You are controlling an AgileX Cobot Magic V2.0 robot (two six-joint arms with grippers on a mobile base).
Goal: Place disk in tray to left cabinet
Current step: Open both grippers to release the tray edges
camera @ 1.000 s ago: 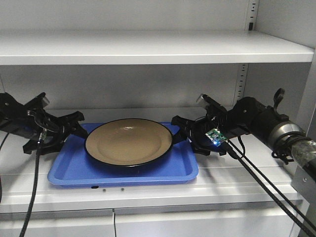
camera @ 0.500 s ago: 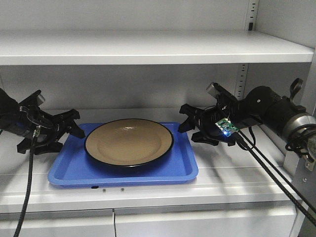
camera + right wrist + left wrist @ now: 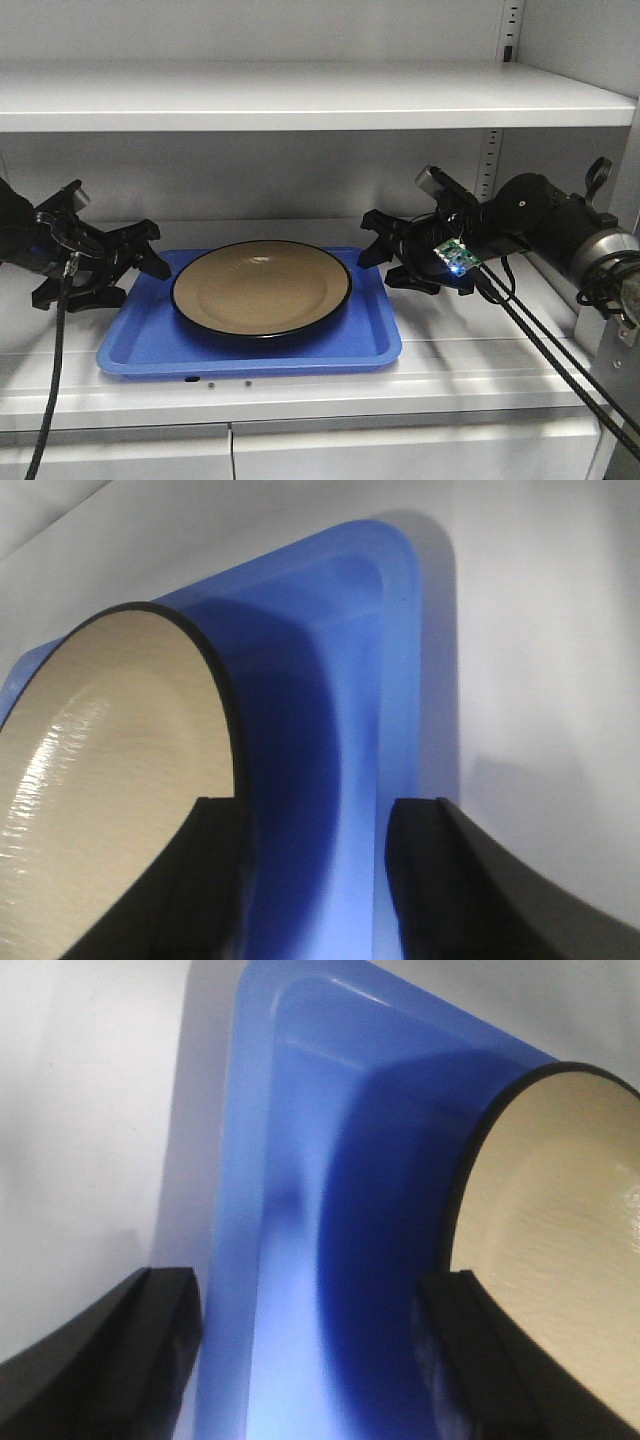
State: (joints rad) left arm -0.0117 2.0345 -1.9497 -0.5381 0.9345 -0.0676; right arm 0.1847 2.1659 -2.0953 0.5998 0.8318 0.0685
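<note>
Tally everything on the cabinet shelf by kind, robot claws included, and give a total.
Plates: 1, the tan disk
Trays: 1, the blue tray
Claws: 2, the left claw and the right claw, both open and empty
Total: 4, on the left cabinet

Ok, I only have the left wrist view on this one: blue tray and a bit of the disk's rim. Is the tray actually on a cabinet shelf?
Observer: Yes. The front view shows the tray flat on a shelf of the left cabinet, with another shelf above it.
Operator: And the whole disk?
Observer: The disk lies flat inside the tray, roughly central.
Operator: Right gripper?
Observer: The right gripper is open and empty, by the tray's right side, clear of the disk.
</note>
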